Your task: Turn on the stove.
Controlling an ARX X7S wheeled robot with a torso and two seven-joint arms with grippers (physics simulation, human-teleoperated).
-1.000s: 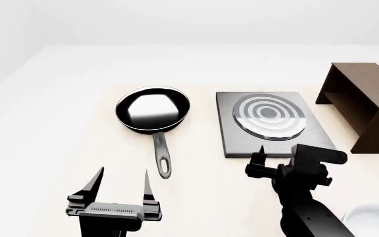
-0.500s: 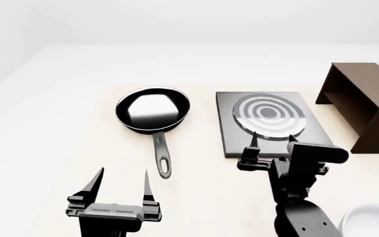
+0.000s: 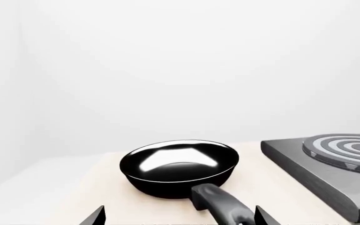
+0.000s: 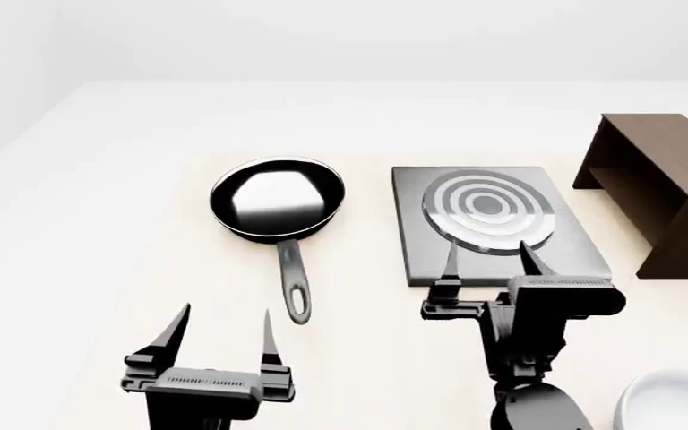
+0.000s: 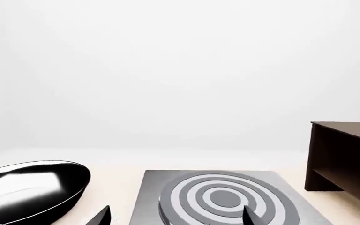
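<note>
The stove (image 4: 421, 228) is a flat grey square plate with concentric burner rings (image 4: 487, 210), right of centre on the table. Its small black knob does not show in any view. My right gripper (image 4: 486, 253) is open and empty, just above the stove's near edge, with both fingertips pointing at the rings. In the right wrist view the stove (image 5: 148, 197) lies straight ahead between the open fingertips (image 5: 102, 216). My left gripper (image 4: 225, 324) is open and empty, near the front of the table, left of the pan's handle.
A black frying pan (image 4: 279, 199) sits left of the stove, its handle (image 4: 294, 285) pointing toward me; it also shows in the left wrist view (image 3: 178, 166). A dark brown wooden shelf (image 4: 661, 184) stands right of the stove. A white rounded object (image 4: 666, 403) is at the bottom right.
My right gripper has turned from a sideways pose to level, and moved left and forward to the stove's near edge. The left arm has not moved.
</note>
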